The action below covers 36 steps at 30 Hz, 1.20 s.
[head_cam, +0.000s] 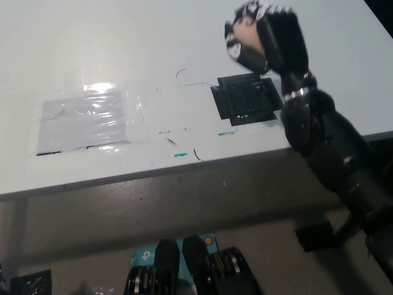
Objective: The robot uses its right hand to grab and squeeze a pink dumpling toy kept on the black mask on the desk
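Head view: black right hand (270, 38) grips pink dumpling toy (247, 37), raised above black mask (247, 99).

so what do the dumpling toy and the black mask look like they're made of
The pink dumpling toy, held in the right hand, looks like soft matte foam or rubber: smooth, with no glare, though mostly hidden. The black mask lies flat and dull on the desk, probably thin card or fabric; too dark to tell.

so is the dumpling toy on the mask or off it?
Off. The right hand is shut on the pink dumpling toy, raised above the desk; the black mask lies bare.
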Each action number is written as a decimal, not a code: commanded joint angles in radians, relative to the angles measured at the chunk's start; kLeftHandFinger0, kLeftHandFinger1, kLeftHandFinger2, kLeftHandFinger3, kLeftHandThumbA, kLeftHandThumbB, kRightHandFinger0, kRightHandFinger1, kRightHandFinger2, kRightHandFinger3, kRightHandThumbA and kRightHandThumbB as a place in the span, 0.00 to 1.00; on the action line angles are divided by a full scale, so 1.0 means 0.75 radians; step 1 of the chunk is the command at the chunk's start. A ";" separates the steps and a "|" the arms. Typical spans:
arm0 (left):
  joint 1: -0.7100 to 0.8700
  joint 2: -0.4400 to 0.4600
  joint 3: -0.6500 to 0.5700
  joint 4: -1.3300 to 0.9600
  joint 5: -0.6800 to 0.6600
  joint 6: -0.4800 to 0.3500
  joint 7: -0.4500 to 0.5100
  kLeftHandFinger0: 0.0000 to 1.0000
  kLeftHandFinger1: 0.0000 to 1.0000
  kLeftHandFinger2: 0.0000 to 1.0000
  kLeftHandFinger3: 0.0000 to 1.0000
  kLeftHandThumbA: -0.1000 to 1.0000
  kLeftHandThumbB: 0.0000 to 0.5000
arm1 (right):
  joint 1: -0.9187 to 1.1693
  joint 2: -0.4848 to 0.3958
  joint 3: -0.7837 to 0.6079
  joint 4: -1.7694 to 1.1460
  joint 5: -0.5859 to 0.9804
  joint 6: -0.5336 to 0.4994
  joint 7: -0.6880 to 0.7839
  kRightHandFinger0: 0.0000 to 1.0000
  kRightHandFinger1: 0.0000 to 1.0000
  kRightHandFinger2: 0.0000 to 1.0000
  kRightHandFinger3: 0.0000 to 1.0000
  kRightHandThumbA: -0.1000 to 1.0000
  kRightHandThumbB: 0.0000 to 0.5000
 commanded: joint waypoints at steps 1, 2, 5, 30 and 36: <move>-0.009 0.037 0.019 -0.041 -0.021 -0.006 -0.001 0.00 0.01 0.13 0.18 1.00 1.00 | -0.097 -0.011 -0.016 -0.020 -0.055 -0.086 -0.155 0.01 0.13 0.40 0.34 0.00 0.46; -0.014 0.039 0.019 -0.031 -0.023 -0.013 -0.008 0.00 0.02 0.13 0.18 1.00 1.00 | -0.098 -0.008 -0.010 -0.004 -0.057 -0.088 -0.154 0.00 0.13 0.37 0.34 0.00 0.43; -0.017 0.042 0.019 -0.030 -0.026 -0.009 -0.013 0.00 0.01 0.11 0.17 1.00 1.00 | -0.079 0.005 -0.002 0.010 -0.051 -0.080 -0.124 0.00 0.09 0.35 0.33 0.00 0.51; -0.019 0.046 0.020 -0.063 -0.019 0.008 0.001 0.00 0.03 0.12 0.18 1.00 1.00 | -0.047 0.041 0.094 0.277 -0.091 -0.037 0.017 0.00 0.11 0.49 0.31 0.00 0.31; -0.024 0.047 0.020 -0.048 -0.018 0.003 -0.002 0.00 0.04 0.16 0.22 1.00 1.00 | -0.019 0.068 0.126 0.415 -0.072 -0.012 0.101 0.00 0.13 0.57 0.40 0.00 0.27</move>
